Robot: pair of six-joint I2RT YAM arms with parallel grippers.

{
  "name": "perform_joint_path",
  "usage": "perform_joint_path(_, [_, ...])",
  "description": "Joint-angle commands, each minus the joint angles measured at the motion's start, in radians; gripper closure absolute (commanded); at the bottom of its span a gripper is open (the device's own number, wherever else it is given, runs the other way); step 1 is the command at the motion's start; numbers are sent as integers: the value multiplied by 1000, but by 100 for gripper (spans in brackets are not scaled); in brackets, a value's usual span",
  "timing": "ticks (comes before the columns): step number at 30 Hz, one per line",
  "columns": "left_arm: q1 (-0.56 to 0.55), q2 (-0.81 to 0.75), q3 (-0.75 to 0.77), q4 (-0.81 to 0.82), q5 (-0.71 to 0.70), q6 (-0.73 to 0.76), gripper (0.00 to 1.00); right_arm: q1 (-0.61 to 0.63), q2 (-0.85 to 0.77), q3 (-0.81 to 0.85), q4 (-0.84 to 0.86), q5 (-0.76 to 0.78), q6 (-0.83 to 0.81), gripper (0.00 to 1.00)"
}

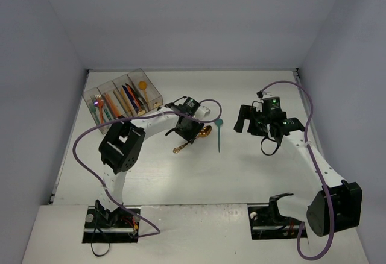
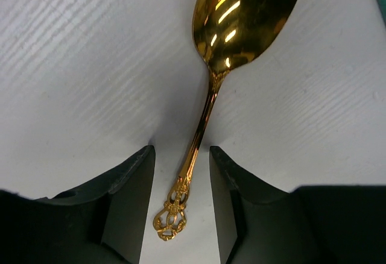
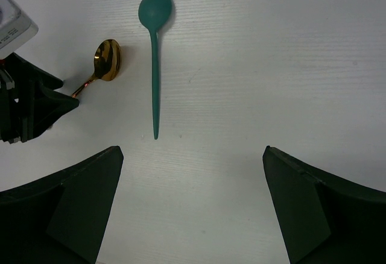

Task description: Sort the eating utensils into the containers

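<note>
L: left gripper (image 2: 181, 155) part-spread, touching nothing | gold spoon (image 2: 247, 17) handle end between jaws, bowl ahead | R: right gripper (image 3: 193, 155) spread wide, teal spoon (image 3: 154, 65) ahead-left | risk: pinch at handle tip, heavy bowl swings, spoon slips; thin handle flat on table (image 2: 72, 65), jaws may miss

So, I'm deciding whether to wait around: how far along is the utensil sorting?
Mostly done: several utensils already lie in the containers. In hand: the left hand straddles the handle of the gold spoon on the table, open and not yet gripping. Left: that spoon and the teal spoon, which lies loose in front of the open right hand.
</note>
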Motion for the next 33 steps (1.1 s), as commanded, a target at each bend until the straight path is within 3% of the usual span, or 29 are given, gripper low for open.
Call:
perform_joint_path(1, [-5, 39, 51, -17, 2, -15, 62, -7, -27, -2, 9, 32, -11, 0])
perform_joint_path(12, [-62, 103, 107, -67, -80, -25, 64, -20, -37, 1, 2, 40, -14, 0])
perform_joint_path(21, [-86, 125, 80, -85, -93, -56, 80, -24, -40, 1, -1, 40, -20, 0])
perform_joint_path(26, [-90, 136, 84, -111, -118, -56, 99, -24, -36, 1, -1, 39, -19, 0])
perform_joint_path(33, [-75, 36, 83, -123, -165, -102, 100, -28, -44, 0, -4, 42, -23, 0])
